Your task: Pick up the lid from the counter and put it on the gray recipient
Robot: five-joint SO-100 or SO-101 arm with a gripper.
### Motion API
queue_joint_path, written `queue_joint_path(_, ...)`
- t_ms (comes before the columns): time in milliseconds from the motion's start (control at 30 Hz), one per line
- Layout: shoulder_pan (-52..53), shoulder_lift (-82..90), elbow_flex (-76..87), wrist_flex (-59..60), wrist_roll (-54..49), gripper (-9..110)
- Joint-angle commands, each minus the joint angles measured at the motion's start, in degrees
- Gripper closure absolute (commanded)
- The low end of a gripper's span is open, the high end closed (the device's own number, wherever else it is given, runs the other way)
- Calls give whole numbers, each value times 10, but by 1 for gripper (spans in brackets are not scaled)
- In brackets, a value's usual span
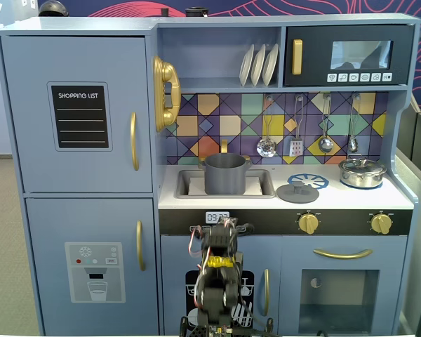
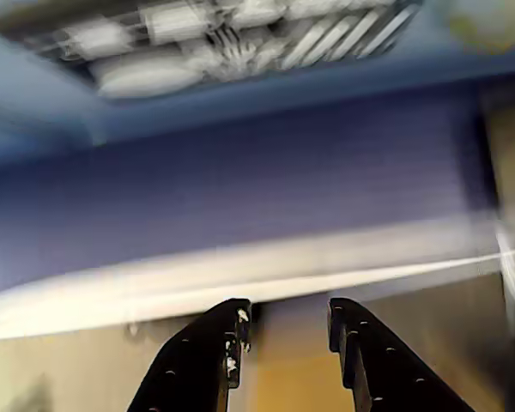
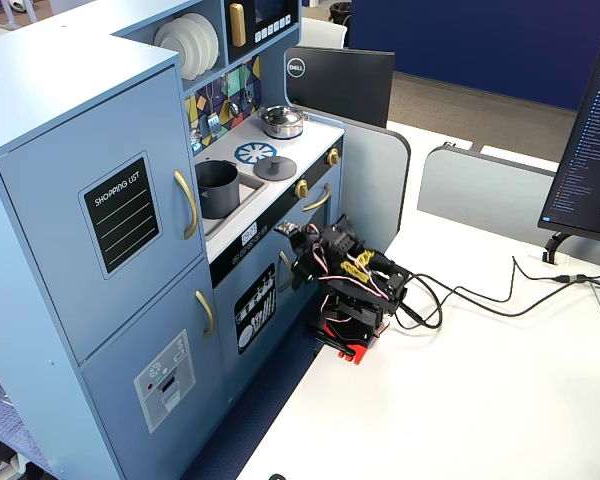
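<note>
Toy kitchen counter (image 1: 400,199): lid (image 1: 297,192) flat, well above and right of gripper (image 2: 287,316); gripper spread, empty; lid likely light, stiff; grasp its small knob; pot (image 1: 224,173) in sink.

Black arm (image 3: 352,283), yellow accents, red base, red-white wiring; black pincer (image 2: 285,322) fingers.

lid (image 1: 297,192): dark-gray disc, knob up, flat on counter (image 1: 351,199) | gray recipient (image 1: 225,173): upright in sink recess; uncovered
</note>
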Motion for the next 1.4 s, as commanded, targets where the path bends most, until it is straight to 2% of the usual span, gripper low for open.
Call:
queue_joint_path(0,43,-95,-147,-24,-16,102)
queue_joint_path(267,121,-98,-197,-27,-83,102)
queue_joint_path(467,186,-131,-278,-120,-111,102)
queue_joint_path(667,239,-169,-345,-294,-111,102)
queue_joint_path(1033,307,-219,-244,-606,-93,101)
queue_joint_path(1167,307,-251,-196,-757,-63,88)
queue_joint_path(1267,302,-285,-197,-798,-62,78)
queue_joint_path(1367,299,-330,-219,-827,-60,74)
